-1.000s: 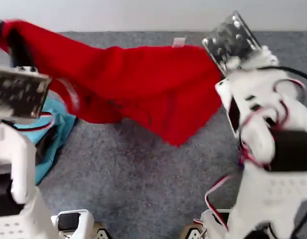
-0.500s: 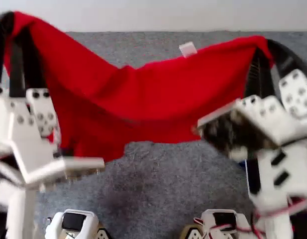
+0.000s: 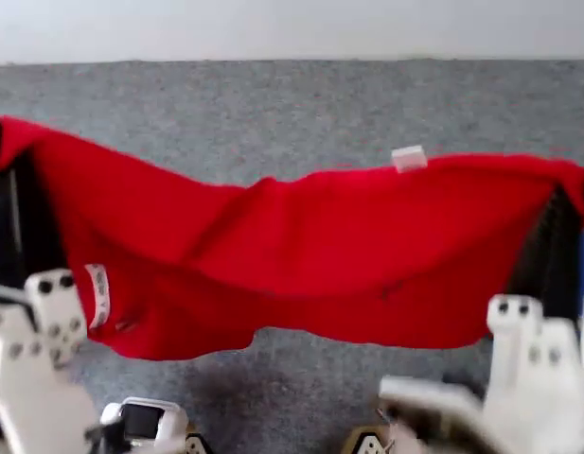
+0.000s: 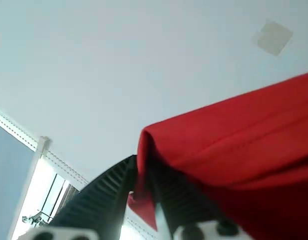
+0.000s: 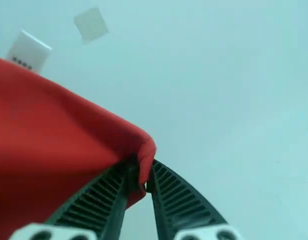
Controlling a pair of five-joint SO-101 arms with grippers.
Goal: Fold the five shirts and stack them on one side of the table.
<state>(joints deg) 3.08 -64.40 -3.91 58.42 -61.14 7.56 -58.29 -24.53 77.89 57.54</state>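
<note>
We hold the red shirt [image 3: 310, 255] stretched above the grey table [image 3: 273, 113], with the left gripper [image 4: 137, 166] and right gripper [image 5: 139, 169] each clamped on a corner. Lowering both evenly should land it flat.

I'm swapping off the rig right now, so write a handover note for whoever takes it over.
Left gripper: shut on one corner of the red shirt.
Right gripper: shut on another corner.
The shirt hangs stretched between them above the grey table.
Done: shirt lifted and spread.
To do: lay it flat, fold it, stack it at one side.
</note>
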